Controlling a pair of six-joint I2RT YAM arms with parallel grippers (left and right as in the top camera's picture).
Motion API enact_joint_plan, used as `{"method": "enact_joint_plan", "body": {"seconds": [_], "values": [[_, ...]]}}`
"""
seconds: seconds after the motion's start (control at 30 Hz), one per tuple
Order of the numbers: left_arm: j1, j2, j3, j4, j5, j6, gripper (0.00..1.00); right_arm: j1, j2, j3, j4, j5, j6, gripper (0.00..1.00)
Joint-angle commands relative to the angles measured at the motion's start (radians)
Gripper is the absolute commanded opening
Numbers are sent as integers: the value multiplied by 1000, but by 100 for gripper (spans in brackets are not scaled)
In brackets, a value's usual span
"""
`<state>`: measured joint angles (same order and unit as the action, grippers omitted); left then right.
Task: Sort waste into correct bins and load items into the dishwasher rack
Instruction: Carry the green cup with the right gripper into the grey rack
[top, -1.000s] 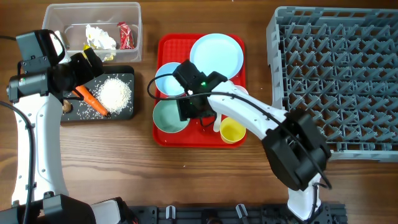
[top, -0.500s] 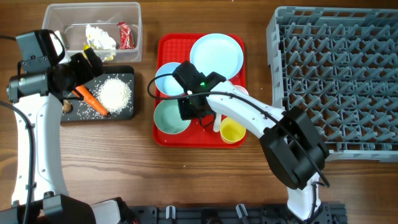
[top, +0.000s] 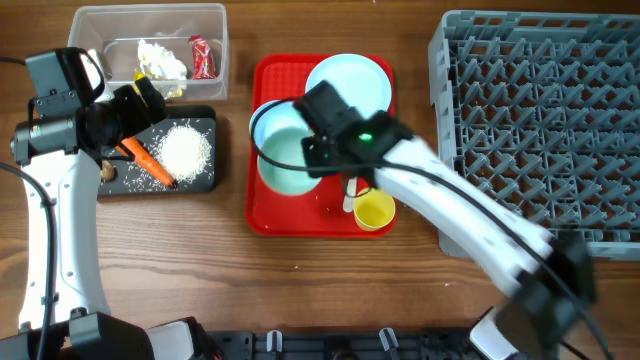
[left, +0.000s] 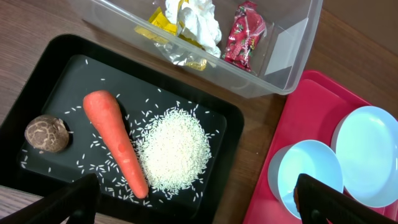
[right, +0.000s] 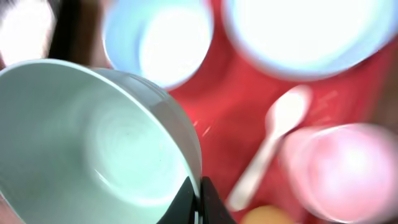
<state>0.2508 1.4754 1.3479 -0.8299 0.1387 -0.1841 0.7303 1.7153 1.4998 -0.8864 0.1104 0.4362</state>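
My right gripper (right: 199, 194) is shut on the rim of a pale blue-green bowl (right: 93, 143) and holds it tilted above the red tray (top: 262, 220); it shows in the overhead view (top: 283, 155) with the gripper (top: 318, 160) beside it. Below lie a pale blue bowl (right: 155, 43), a pale blue plate (top: 350, 85), a white spoon (right: 273, 143), a pink cup (right: 342, 168) and a yellow cup (top: 374, 212). The grey rack (top: 545, 130) stands at the right. My left gripper (left: 199, 205) is open and empty above the black tray (left: 43, 81).
The black tray holds a carrot (left: 118, 143), rice (left: 174, 149) and a brown lump (left: 45, 132). The clear tub (left: 292, 37) behind it holds white tissue (left: 196, 18), a yellow wrapper (left: 163, 22) and a red wrapper (left: 245, 34).
My right gripper has lifted the pale bowl off the red tray and carried it up and back; the right arm has swung and is blurred. The left arm has not moved.
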Motion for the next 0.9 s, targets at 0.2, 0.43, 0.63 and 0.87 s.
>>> {"method": "enact_joint_plan", "body": {"seconds": [0.2, 0.43, 0.63, 0.87], "values": [[6, 4, 9, 0, -2, 13, 100, -108, -129, 24, 116, 851, -258, 4], [6, 4, 9, 0, -2, 13, 100, -336, -58, 24, 498, 921, -578, 4], [6, 4, 9, 0, -2, 13, 100, -490, 73, 24, 751, 865, -774, 4], [6, 4, 9, 0, -2, 13, 100, -550, 292, 24, 1099, 976, -1145, 4]]}}
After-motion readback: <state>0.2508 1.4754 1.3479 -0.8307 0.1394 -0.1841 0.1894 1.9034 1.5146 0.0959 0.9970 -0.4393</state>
